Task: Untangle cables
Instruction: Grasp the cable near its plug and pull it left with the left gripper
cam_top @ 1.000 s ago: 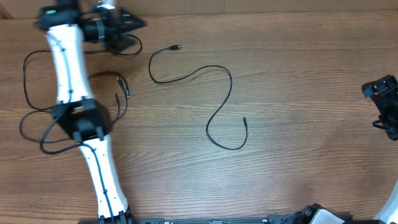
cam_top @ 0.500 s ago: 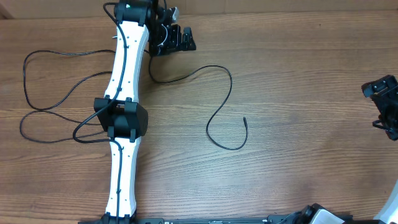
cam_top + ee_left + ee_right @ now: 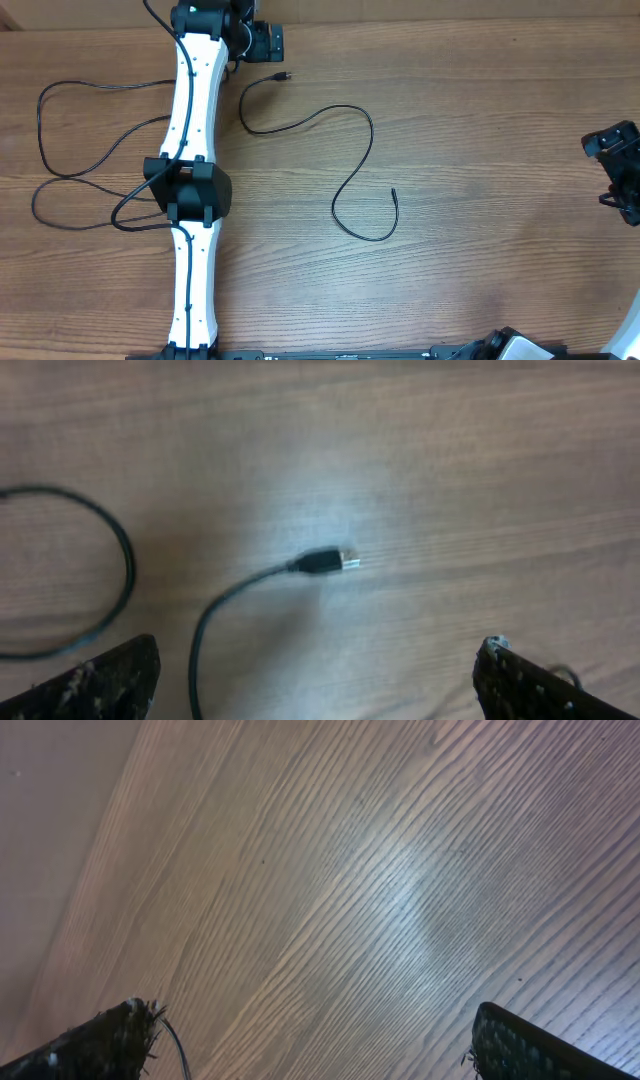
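Swung rightward along the bench's [image 3: 480,100] far edge, my left fingers [image 3: 110,680] hang spread wide over the loose cable's [image 3: 355,150] plug [image 3: 325,561]. Right fingers [image 3: 520,1045] are wide too, idle and well apart. I'd drop straight down, straddle the cord just behind the plug and close gently. The other cables [image 3: 60,150] loop at left.

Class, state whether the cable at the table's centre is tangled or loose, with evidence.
Loose: the centre cable lies in one open S-curve, both ends free, crossing no other cable.
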You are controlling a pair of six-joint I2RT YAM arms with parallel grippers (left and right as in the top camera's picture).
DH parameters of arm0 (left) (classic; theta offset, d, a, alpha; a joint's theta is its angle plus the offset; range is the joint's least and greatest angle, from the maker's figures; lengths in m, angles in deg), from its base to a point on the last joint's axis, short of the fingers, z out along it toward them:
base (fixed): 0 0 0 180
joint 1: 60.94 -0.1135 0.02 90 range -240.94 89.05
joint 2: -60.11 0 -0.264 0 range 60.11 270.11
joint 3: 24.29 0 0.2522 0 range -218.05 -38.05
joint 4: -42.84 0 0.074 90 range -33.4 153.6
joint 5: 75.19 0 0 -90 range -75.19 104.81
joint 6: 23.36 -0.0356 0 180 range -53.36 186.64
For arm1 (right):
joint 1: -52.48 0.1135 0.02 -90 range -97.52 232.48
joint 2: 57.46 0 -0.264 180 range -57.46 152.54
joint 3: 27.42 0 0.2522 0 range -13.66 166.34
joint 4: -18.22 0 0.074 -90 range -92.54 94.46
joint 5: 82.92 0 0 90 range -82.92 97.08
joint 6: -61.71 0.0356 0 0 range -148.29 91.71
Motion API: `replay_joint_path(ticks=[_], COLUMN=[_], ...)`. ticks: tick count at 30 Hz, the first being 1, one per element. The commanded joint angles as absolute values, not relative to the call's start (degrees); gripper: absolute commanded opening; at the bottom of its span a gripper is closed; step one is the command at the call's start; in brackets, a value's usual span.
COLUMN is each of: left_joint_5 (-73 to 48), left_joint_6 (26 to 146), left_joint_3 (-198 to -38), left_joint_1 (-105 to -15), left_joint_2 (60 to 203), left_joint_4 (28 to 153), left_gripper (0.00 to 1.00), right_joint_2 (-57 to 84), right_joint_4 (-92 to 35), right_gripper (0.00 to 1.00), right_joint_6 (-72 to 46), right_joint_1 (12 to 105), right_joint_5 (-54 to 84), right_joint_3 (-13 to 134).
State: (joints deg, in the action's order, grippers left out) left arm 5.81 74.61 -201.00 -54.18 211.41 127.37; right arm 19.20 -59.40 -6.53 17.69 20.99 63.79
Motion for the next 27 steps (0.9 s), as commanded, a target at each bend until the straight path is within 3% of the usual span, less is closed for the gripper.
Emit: replay_joint_path(ticks=[1, 6, 10, 18, 27], left_joint_5=[13.0, 32.3, 38.9, 21.5, 20.7], left_joint_6=[75.3, 78.4, 78.2, 73.3, 73.1], left_joint_3=[-201.3, -201.2, -200.7, -193.2, -186.2], left_joint_1=[-53.8, -54.0, -55.7, -60.8, -63.6], left_joint_2=[211.2, 211.4, 211.7, 211.7, 211.7], left_joint_4=[125.3, 125.4, 125.8, 123.8, 120.3], left_gripper=[1.00, 1.00, 1.00, 0.98, 1.00], right_joint_2=[19.1, 19.1, 19.1, 19.1, 19.1], right_joint_4=[-59.1, -59.1, -59.1, -59.1, -59.1], right_gripper=[1.00, 1.00, 1.00, 1.00, 1.00], right_joint_6=[-7.0, -7.0, -7.0, -7.0, -7.0], right_joint_1=[17.6, 17.6, 17.6, 17.6, 17.6], right_joint_5=[20.4, 20.4, 20.4, 20.4, 20.4], right_joint_3=[64.4, 64.4, 64.4, 64.4, 64.4])
